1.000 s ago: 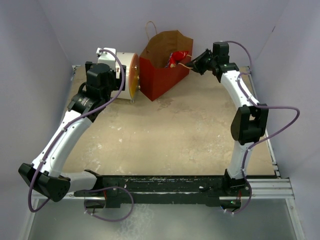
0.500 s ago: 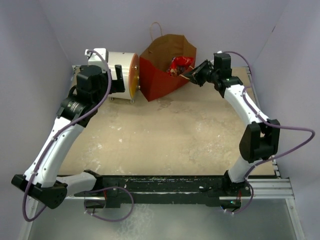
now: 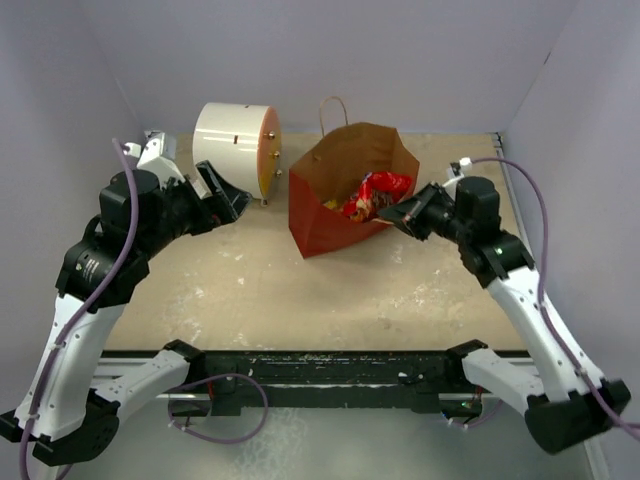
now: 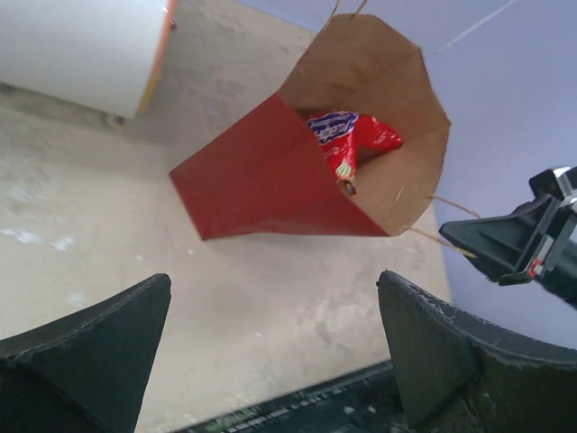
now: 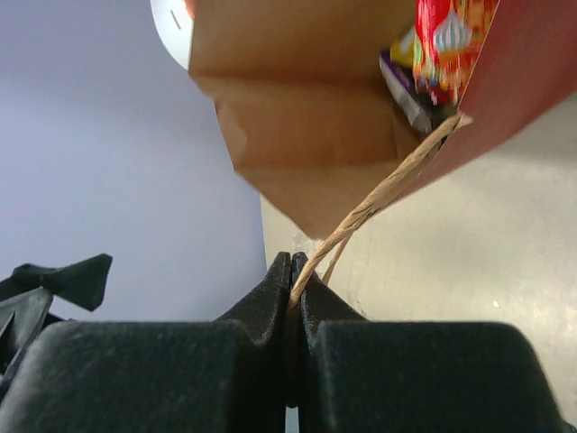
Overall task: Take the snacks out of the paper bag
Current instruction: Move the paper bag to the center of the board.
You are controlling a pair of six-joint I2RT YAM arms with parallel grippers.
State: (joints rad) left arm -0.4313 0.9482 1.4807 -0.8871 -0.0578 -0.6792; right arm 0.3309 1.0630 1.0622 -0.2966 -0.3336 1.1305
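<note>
View from above, with both wrist views. The table (image 3: 300, 300) is carrying the paper bag (image 3: 318, 218) toward its far middle. The bag is leaning, not standing straight. Its long axis is running from the base, nearer my left arm, up to the open mouth, which is tipping toward my right arm. A white-and-orange cylinder (image 3: 235, 140) is lying just left of the bag.

My left gripper (image 3: 228, 195) is hanging fully spread and holding nothing, on the bag's closed red side, in front of the cylinder.

My right gripper (image 5: 290, 262) is sitting just beside the mouth, clenched on the bag's cord handle (image 5: 379, 203), which is running taut from my fingertips to the rim.

The snacks are inside. The large red bag (image 3: 378, 190) is lying against the brown inner wall near the rim on my right, and a yellow-purple packet (image 5: 401, 83) is showing beneath it. Other packets are hidden.

I judge the mouth side the only way in, and my right arm is nearer it but occupied.
</note>
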